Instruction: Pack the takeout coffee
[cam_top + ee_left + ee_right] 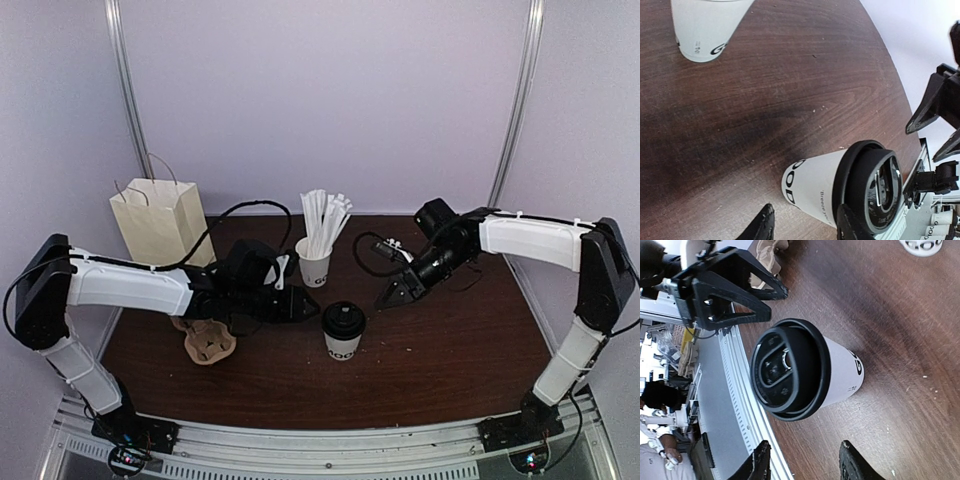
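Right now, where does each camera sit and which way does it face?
Top external: above and behind the robot, looking down on the table toward the back wall; both arms show.
Left wrist: on the left arm, looking across the tabletop at the takeout coffee; left fingers at the bottom edge.
Right wrist: on the right arm, looking onto the coffee's black lid; right fingers at the bottom edge.
Shared: both wrist views hold the coffee and the other arm's fingers.

One coffee cup (pixel 343 346), one lid (pixel 343 318), one stick cup (pixel 314 270), one bag (pixel 160 222), one tray (pixel 210 346)
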Robot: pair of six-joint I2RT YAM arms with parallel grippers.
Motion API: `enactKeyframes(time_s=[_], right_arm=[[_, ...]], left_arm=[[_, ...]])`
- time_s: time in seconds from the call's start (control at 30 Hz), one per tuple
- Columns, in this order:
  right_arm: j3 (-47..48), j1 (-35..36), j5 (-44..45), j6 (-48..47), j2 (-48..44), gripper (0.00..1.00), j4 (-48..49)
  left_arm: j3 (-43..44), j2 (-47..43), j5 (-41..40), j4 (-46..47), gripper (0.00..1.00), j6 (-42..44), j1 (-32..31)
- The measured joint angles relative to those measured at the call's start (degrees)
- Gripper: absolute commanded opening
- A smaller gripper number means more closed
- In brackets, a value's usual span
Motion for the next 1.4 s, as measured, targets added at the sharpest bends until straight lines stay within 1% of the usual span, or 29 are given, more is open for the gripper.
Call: enactKeyframes(time_s=[0.1,0.23,0.33,0.43,0.53,0.67,0.83,1.07,1.23,1.4], right_arm=[[0.0,0.0,1.7,-1.9,-3.0,0.49,-0.9],[0.6,-0.4,5.0,-5.4,-6.7,0.51,-3.0],[1.8,-1.7,7.6,-7.3,-10.7,0.55,-4.2],[3.2,-3.0,9.6,-8.8,-15.4,0.55,-4.5],[3.5,-3.3,9.8,-9.2,-17.1,0.53,-4.5],[1.8,-3.2,8.1,-8.4,-14.0,0.51,-3.6],[1.3,-2.8,4.7,-7.0,-5.0,0.49,-3.3],[1.4,-0.9,-1.0,-4.9,3.9,0.49,-3.3],[1.4,-0.1,-4.4,-3.4,7.6,0.49,-3.3],[1.8,-0.1,-7.0,-2.2,8.7,0.49,-3.1]], left_arm=[[0.0,0.3,1.9,1.2,0.47,0.4,0.2],[0.0,0.4,3.0,1.5,0.47,0.9,0.2],[0.2,0.4,2.9,1.1,0.46,1.4,0.2],[0.2,0.4,3.0,0.8,0.45,1.6,0.2],[0.2,0.7,3.3,0.8,0.45,1.5,0.2],[0.5,1.5,3.6,1.0,0.45,1.5,0.2],[0.8,2.6,4.3,2.0,0.45,0.8,0.2],[1.3,3.6,5.0,3.1,0.45,-0.2,0.3],[1.4,4.2,5.6,3.9,0.44,-0.7,0.3],[1.6,4.6,6.1,4.8,0.44,-1.1,0.5]])
